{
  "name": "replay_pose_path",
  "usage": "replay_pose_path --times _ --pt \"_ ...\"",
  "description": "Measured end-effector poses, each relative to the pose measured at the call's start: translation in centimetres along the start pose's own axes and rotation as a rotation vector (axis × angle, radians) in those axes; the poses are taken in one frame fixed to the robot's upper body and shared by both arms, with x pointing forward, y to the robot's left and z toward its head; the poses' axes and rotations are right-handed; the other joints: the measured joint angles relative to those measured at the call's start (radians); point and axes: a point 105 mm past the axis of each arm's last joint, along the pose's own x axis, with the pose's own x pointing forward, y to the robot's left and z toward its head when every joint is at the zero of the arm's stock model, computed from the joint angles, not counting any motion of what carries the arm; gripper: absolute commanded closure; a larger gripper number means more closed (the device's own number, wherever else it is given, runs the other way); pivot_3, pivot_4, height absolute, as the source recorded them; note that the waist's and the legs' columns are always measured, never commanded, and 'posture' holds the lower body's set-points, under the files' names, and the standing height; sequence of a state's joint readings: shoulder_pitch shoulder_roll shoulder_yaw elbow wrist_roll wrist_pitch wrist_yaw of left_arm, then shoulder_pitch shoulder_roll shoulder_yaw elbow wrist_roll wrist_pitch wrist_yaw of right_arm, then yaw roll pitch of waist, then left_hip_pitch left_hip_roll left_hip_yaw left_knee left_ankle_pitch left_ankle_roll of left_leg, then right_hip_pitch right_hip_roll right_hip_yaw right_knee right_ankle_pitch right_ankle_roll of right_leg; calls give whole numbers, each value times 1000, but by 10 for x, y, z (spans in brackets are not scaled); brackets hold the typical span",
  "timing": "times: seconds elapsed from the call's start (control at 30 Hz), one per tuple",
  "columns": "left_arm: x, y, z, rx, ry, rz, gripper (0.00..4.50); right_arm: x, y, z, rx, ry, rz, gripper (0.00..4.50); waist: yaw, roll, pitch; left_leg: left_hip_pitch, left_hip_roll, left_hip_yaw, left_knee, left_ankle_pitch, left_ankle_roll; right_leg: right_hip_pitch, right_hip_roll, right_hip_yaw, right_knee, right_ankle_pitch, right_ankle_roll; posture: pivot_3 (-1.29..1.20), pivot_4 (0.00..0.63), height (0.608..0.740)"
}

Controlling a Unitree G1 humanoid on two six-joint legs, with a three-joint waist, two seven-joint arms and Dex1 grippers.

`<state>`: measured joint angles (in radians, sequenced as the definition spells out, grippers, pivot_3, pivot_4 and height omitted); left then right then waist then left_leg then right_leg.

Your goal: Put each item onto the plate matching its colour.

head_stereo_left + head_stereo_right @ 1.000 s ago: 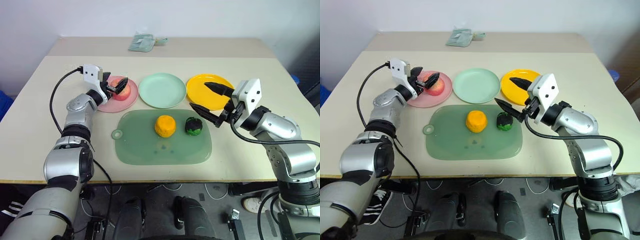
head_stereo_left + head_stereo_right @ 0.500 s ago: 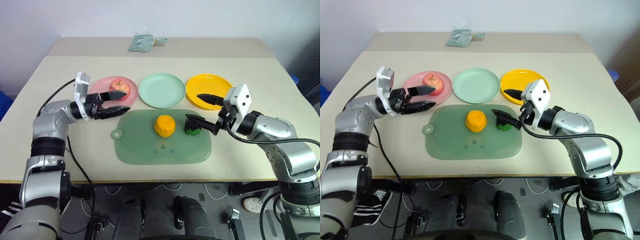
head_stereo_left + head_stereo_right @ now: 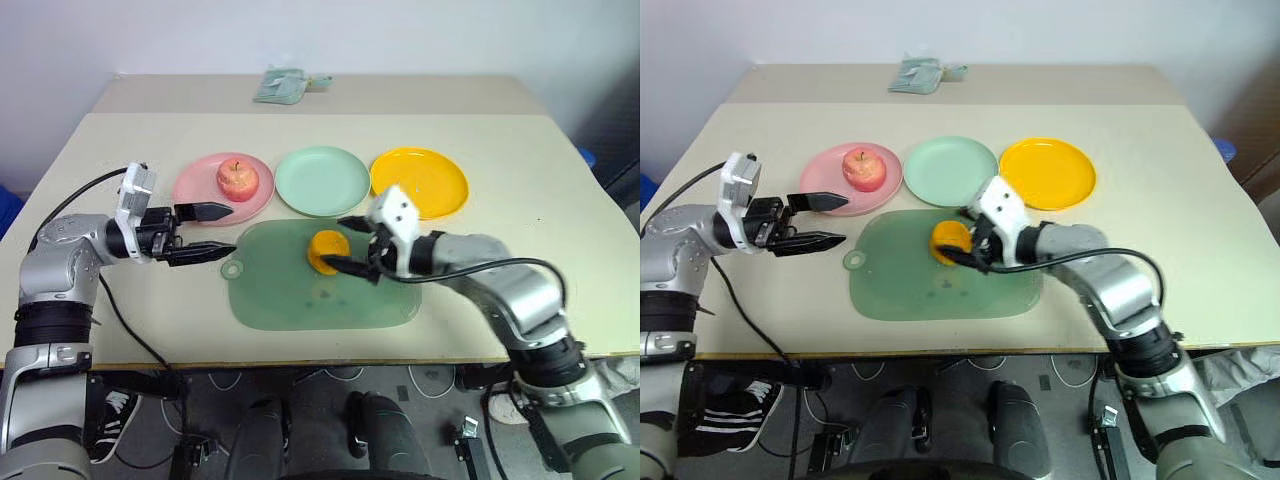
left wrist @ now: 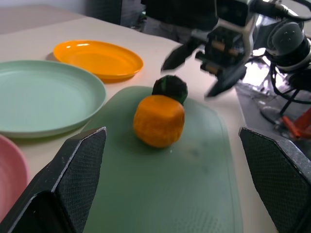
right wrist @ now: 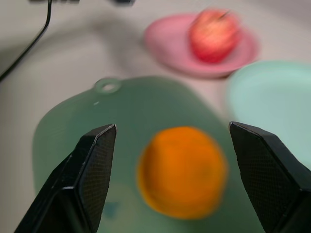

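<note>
The orange fruit (image 3: 326, 250) rests on the translucent green mat (image 3: 290, 295), in its upper middle area, with the dark green knobbly fruit (image 4: 170, 87) just beside it on the side toward the right arm. The right gripper (image 3: 348, 243) is still above and short of the orange fruit, on its right side: its open black fingers point toward the fruit, which is not yet between them. In the right wrist view the two fingers (image 5: 92, 165) are spread apart with the fruit centred beyond the gap and clear space on either side; no contact is visible. The pink-red apple (image 3: 238, 180) sits upright on the pink plate (image 3: 196, 183). The pale mint green plate (image 3: 322, 181) and the yellow-orange plate (image 3: 420, 183) stand in a row to the right of the pink plate, behind the mat, and both are bare. The left gripper (image 3: 211, 232) hovers level above the table (image 3: 520, 150), just off the mat's left end and in front of the pink plate, pointing toward the mat, with its fingers wide apart and holding nothing. It is well apart from the orange fruit.
</note>
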<state>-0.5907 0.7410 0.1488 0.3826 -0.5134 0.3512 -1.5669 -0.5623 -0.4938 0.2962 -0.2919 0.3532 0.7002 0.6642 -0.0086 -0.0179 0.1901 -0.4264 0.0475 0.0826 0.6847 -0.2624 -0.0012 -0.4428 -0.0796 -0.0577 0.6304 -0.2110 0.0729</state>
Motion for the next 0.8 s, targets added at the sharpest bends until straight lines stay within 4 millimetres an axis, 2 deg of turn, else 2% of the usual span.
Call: replay_pose_path --times 0.1,0.23,0.4,0.53,0.7,0.73,0.8 --pt "1 -1 0 12 -2 -1 37 11 -7 -5 -44 29 -43 736 0 0 0 0 0 0 0 0 0 0 0 0 0 0 0 0 150 740" --pt "0 -5 -6 -2 -4 5 37 13 -14 -14 -52 56 -72 736 -4 0 0 0 0 0 0 0 0 0 0 0 0 1 3 0 150 740" --pt "-1 -8 -3 17 -17 7 37 15 -12 -15 -57 62 -53 736 -4 0 0 0 0 0 0 0 0 0 1 0 0 1 2 0 150 740" --pt "-2 -9 -5 15 -20 21 37 16 -9 -24 -8 109 -28 736 -3 0 0 0 0 0 0 0 0 0 0 0 0 1 2 0 150 740" --pt "-1 -10 -3 26 -20 25 37 16 -8 -25 33 128 -23 736 -4 0 0 1 0 0 -1 0 0 0 0 0 0 1 2 0 150 740" --pt "-1 -9 -3 27 -21 26 0 16 -8 -25 43 128 -23 1252 -4 0 0 1 0 0 -1 0 0 0 0 0 0 1 2 0 150 740" --pt "-1 -9 -2 30 -21 28 0 16 -8 -25 66 127 -22 1783 -4 0 0 1 0 0 -1 0 0 0 0 0 0 1 2 0 150 740"
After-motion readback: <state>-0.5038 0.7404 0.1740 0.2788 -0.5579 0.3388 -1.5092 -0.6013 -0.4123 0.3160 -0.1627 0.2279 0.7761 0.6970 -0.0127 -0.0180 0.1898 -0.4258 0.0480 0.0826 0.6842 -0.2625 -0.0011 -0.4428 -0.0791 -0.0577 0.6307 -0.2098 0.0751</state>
